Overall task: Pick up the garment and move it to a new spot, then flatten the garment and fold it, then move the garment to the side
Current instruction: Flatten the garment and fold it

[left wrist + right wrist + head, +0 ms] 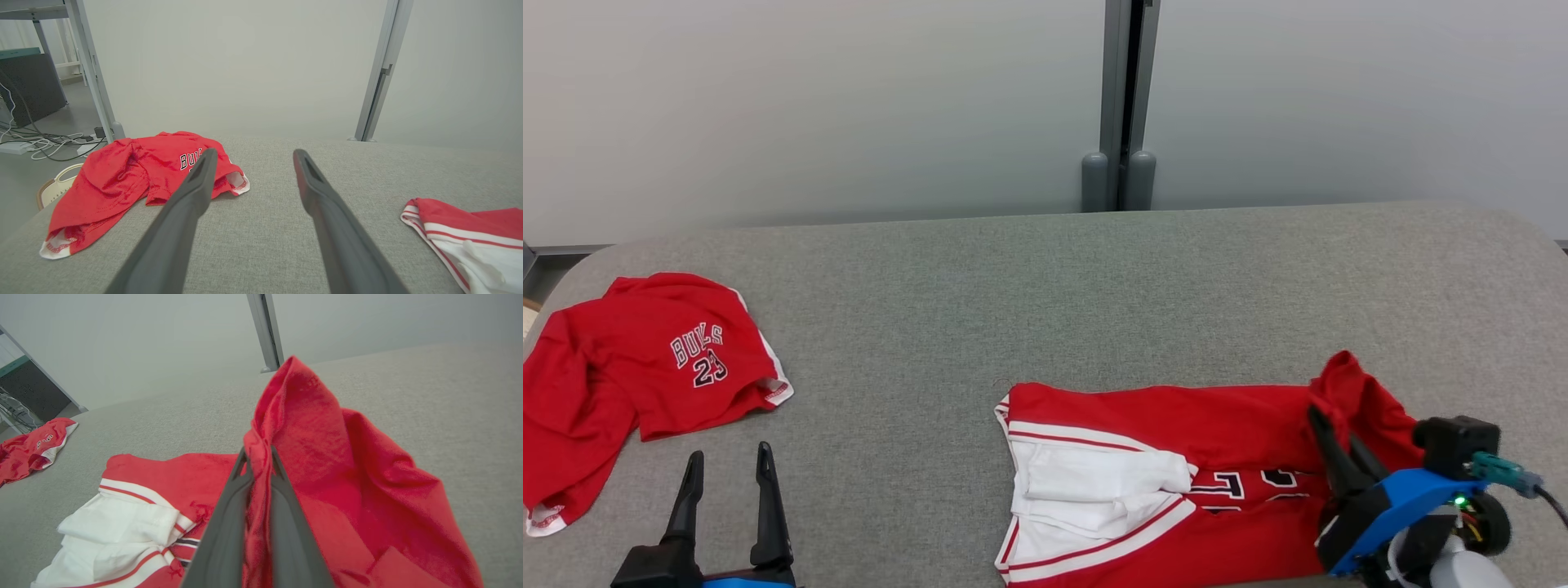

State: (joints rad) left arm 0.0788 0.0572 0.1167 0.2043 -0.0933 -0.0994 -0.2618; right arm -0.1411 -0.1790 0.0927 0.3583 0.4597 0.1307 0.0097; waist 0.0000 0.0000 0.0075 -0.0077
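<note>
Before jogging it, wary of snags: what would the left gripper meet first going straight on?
Looks free over the table to the wall; left gripper may skim the Bulls shirt, depth unclear.

The head camera looks down on the grey table (1045,269), both wrist cameras sit low over it facing the wall (245,61), all sharing the striped red garment (1160,416).

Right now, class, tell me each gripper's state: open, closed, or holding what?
Left gripper: open, holding nothing, over the grey table.
Right gripper: closed on a raised fold of the red-and-white jersey.
</note>
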